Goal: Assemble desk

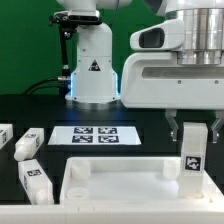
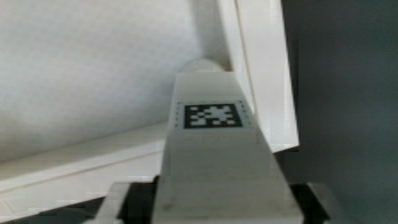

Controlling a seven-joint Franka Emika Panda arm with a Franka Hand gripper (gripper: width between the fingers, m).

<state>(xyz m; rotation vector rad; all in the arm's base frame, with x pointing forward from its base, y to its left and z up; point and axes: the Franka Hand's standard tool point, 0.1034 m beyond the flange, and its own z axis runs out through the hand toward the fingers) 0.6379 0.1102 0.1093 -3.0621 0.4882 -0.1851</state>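
Observation:
The desk panel (image 1: 120,182), a white square rimmed tray with corner sockets, lies at the front of the black table. My gripper (image 1: 192,140) is closing on a white block leg (image 1: 192,158) with a black-and-white tag. The leg stands upright in the panel's corner at the exterior view's right. In the wrist view the leg (image 2: 217,150) runs from between my fingers toward the panel's rim (image 2: 258,60). Three more legs (image 1: 29,143) lie at the exterior view's left; one (image 1: 36,179) rests near the panel's left edge and one (image 1: 5,133) is cut off by the frame.
The marker board (image 1: 95,134) lies flat behind the panel. The white robot base (image 1: 92,65) stands at the back centre, with cables behind it.

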